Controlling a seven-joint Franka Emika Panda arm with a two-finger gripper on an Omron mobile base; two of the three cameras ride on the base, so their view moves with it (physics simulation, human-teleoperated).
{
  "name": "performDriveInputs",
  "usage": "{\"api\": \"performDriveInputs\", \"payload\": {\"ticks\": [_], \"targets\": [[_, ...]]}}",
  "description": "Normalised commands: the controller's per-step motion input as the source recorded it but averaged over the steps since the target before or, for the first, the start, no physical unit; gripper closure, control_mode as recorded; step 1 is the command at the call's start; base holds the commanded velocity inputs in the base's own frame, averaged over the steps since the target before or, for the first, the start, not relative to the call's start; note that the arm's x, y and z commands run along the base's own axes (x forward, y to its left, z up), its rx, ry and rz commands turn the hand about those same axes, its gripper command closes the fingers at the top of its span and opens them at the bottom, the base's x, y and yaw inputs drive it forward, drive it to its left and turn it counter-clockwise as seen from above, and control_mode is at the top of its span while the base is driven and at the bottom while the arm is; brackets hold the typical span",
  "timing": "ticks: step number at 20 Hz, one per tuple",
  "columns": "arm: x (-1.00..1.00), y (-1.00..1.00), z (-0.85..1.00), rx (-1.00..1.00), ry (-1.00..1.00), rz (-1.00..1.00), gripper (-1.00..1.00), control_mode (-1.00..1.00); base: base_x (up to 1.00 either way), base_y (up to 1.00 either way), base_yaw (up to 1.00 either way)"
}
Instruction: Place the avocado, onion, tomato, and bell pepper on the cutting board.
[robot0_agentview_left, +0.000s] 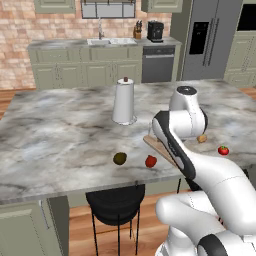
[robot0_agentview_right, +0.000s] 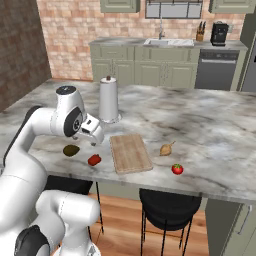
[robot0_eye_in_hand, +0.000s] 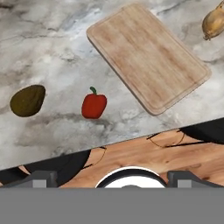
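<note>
The light wooden cutting board (robot0_agentview_right: 130, 152) (robot0_eye_in_hand: 148, 57) lies bare near the counter's front edge; in the left base view my arm hides most of the cutting board (robot0_agentview_left: 152, 143). To its left sit the red bell pepper (robot0_agentview_right: 94, 159) (robot0_eye_in_hand: 93, 105) (robot0_agentview_left: 150, 161) and the dark olive avocado (robot0_agentview_right: 71, 150) (robot0_eye_in_hand: 27, 100) (robot0_agentview_left: 119, 158). On the board's right are the tan onion (robot0_agentview_right: 166, 149) (robot0_eye_in_hand: 213, 22) (robot0_agentview_left: 202, 138) and the tomato (robot0_agentview_right: 177, 169) (robot0_agentview_left: 223, 150). My gripper (robot0_agentview_right: 96, 139) (robot0_eye_in_hand: 112, 178) hangs open above the counter's front edge near the pepper, with nothing between its fingers.
A white paper towel roll (robot0_agentview_left: 124, 102) (robot0_agentview_right: 108, 100) stands upright behind the board. Black stools (robot0_agentview_left: 116, 202) (robot0_agentview_right: 167, 202) sit below the counter's front edge over the wooden floor. Wide bare marble stretches left and behind the produce.
</note>
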Motion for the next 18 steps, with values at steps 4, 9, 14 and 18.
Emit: {"api": "performDriveInputs", "payload": {"ticks": [4,9,14,18], "targets": [[0.0,0.09,-0.19,0.0,0.0,0.0,-1.0,-1.0,0.0,0.0,0.0],[0.0,0.1,-0.25,0.0,0.0,0.0,-1.0,-1.0,0.0,0.0,0.0],[0.0,0.0,-0.32,0.0,0.0,0.0,-1.0,-1.0,0.0,0.0,0.0],[0.03,0.0,-0.32,0.0,-0.01,0.0,-1.0,-1.0,0.0,0.0,0.0]]}}
